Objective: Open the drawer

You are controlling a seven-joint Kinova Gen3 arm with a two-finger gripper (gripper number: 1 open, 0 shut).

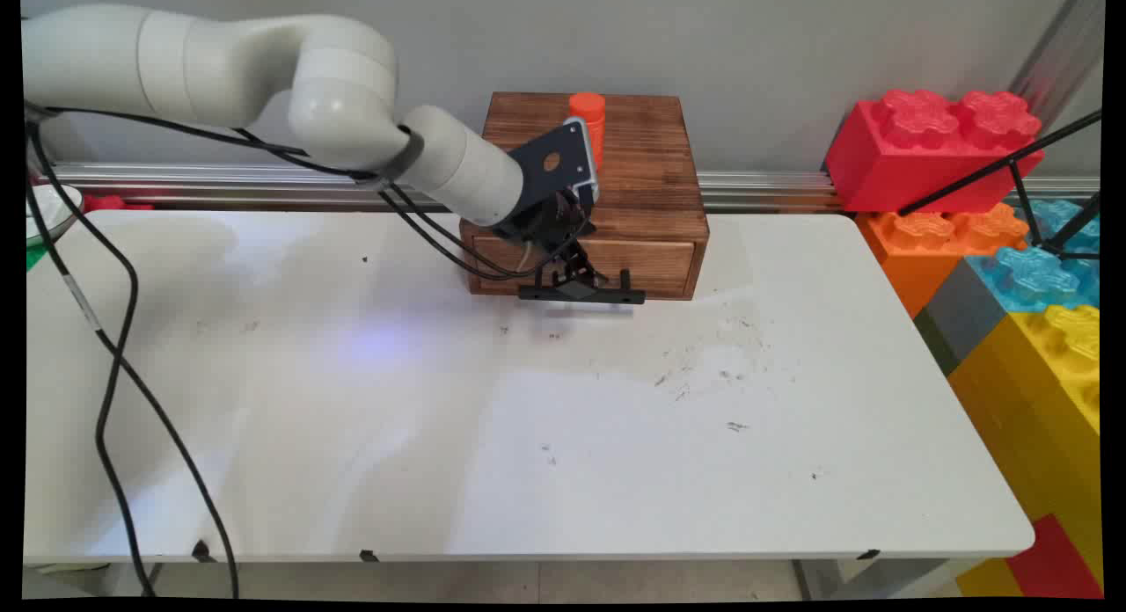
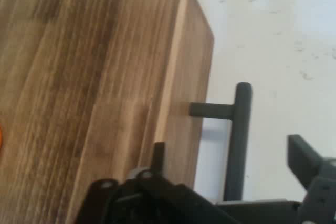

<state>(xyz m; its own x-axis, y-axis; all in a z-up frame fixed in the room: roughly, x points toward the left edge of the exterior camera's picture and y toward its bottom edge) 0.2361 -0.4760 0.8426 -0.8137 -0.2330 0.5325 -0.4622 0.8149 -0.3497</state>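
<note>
Brown wooden drawer box's (image 1: 616,190) stiff black bar handle (image 2: 237,140) sat between black gripper's (image 1: 581,282) wide-spread fingers (image 2: 304,161), ungrasped.

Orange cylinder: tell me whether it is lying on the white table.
No, the orange cylinder stands upright on top of the wooden drawer box, behind the gripper.

You are looking at no readable text, label, brand, number or sign in either view; the dark brown wooden drawer box (image 1: 607,199) is showing only bare grain; the white scuffed table (image 1: 528,436) is carrying only marks, no lettering.
</note>
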